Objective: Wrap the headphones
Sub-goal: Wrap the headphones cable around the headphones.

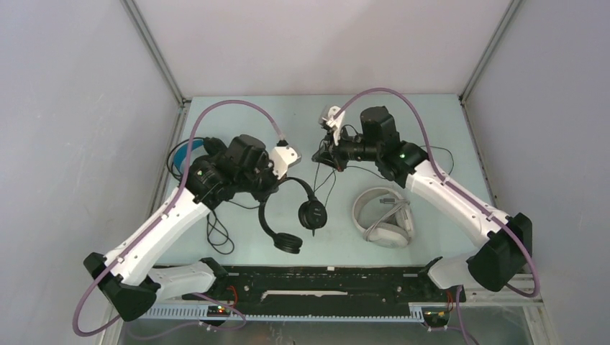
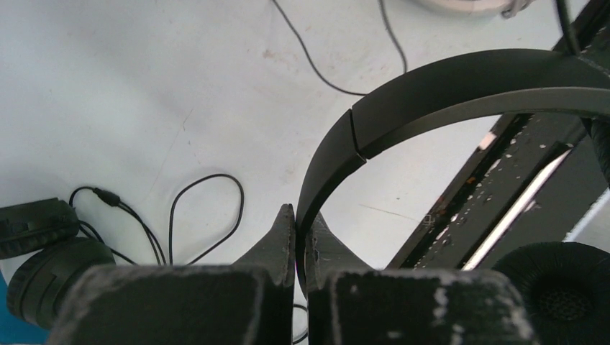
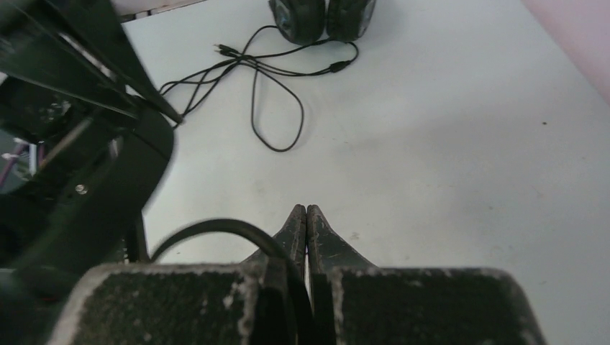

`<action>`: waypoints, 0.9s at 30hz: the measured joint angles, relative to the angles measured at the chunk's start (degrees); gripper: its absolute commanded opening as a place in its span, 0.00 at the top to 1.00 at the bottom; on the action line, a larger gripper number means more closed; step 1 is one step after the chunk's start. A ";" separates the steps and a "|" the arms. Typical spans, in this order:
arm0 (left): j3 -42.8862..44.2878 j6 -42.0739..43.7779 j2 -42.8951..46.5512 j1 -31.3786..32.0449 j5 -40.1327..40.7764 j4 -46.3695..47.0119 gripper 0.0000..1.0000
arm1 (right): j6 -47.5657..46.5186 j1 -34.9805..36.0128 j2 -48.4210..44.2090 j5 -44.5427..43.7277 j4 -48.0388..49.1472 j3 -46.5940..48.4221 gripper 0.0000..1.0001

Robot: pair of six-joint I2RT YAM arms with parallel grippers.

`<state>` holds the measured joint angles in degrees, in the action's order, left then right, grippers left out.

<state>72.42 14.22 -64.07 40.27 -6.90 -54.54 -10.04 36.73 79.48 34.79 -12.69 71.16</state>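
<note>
left gripper (image 2: 296, 213) clamped on thin black headset (image 2: 431, 93); right gripper (image 3: 306, 210) pinching black cable (image 3: 216, 224)

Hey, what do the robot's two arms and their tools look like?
The left arm and right arm have white links with black joints and bases, each with a small green light. A mauve cable loops along each one. The left tool and right tool have dark, tapered fingers, scuffed with pale flecks.
</note>
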 measured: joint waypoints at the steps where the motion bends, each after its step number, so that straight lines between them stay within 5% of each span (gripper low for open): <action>1: -0.55 -0.02 -0.04 0.02 0.96 0.02 1.00 | -0.02 0.44 0.50 -0.09 -1.92 1.60 1.00; 19: -0.13 -8.96 -9.77 -1.99 25.68 -1.46 1.00 | 12.37 5.55 14.73 -2.54 -30.56 29.03 1.00; 27: 3.08 -13.99 -11.15 -4.44 31.95 -2.21 1.00 | 18.51 7.10 18.08 -1.70 -34.69 33.38 1.00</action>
<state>75.50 0.23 -75.22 35.83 25.06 -56.75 8.47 43.83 97.56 33.08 -47.37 104.53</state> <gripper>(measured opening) 0.022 0.006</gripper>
